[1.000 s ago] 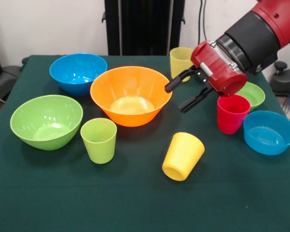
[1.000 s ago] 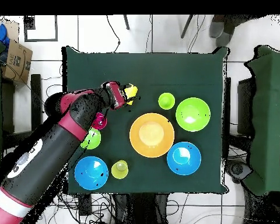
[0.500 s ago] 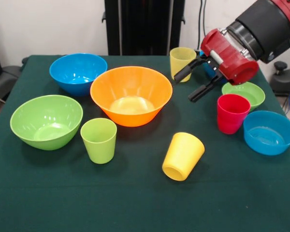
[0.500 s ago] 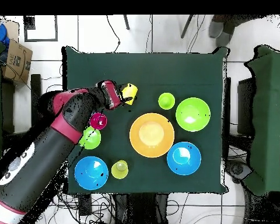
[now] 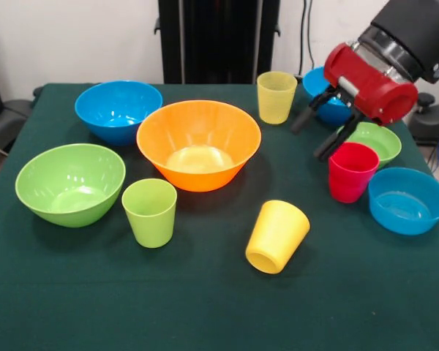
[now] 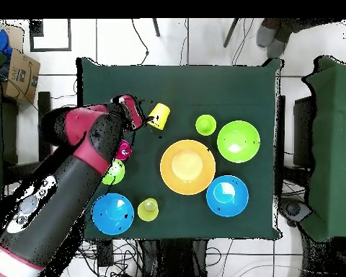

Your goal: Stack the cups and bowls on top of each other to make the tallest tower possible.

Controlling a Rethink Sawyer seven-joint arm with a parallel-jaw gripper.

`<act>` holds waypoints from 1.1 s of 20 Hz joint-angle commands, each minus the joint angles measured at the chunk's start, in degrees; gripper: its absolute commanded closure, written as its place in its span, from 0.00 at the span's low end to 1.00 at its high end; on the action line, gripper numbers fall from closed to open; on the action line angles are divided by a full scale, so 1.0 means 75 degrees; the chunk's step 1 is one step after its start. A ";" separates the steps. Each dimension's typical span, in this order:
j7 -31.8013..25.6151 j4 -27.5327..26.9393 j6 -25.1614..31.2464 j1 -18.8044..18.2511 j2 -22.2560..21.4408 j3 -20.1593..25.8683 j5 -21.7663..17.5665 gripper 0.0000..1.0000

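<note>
Cups and bowls sat unstacked on the green table [image 5: 205, 307]. At its centre stood the large orange bowl [image 5: 198, 144], glossy and mouth up, with a blue bowl [image 5: 118, 110] at its 10 o'clock, a large lime bowl [image 5: 70, 183] at 8 and an upright lime cup [image 5: 149, 212] at 7 in the front view. A bright yellow cup [image 5: 276, 236] lay tipped on its side, long axis slanting, base toward the camera; overhead, that cup [image 6: 158, 115] pointed its mouth to 7 o'clock. The front view showed the gripper [image 5: 316, 137], fingers spread and empty, above the red cup [image 5: 351, 172]; overhead it showed beside the yellow cup.
</note>
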 commanded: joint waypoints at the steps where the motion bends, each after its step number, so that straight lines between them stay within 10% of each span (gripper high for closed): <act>1: -0.4354 0.0824 -0.1115 -0.1743 -0.1513 0.4389 -0.1235 0.00; 11: -0.7054 0.2665 -0.0544 -0.3597 -0.4157 0.7342 -0.2734 0.00; 22: -0.7453 0.3383 -0.0933 -0.4340 -0.4740 0.7828 -0.3912 0.00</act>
